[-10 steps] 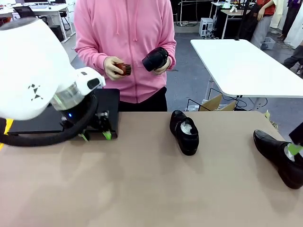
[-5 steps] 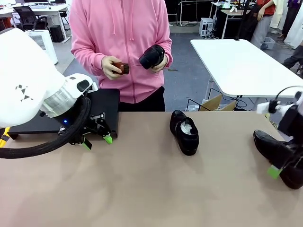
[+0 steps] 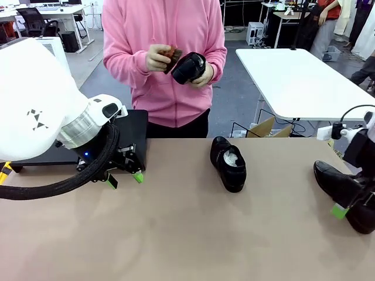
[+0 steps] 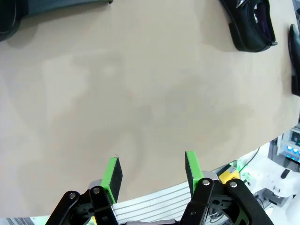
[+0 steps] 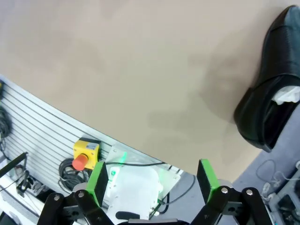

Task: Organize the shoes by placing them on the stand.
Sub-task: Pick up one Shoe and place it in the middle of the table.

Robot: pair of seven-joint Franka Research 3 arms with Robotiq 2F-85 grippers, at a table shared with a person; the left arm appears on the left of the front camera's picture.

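The right-edge shoe point(image 3: 345, 196) lies at the table's point(image 3: 187, 234) right edge, its long axis slanting from far-left to near-right; the right gripper point(image 5: 152, 180), the nearer one, hangs just beside it, jaws wide apart and empty, the shoe off to one side rather than between them, so it probably has to shift across; the left gripper point(image 3: 124, 179), partly open and empty, hovers at the stand's point(image 3: 133, 126) near right corner; the middle shoe point(image 3: 228, 163) sits toward the far edge; a person holds a third shoe point(image 3: 188, 67) and a brush point(image 3: 170, 55).
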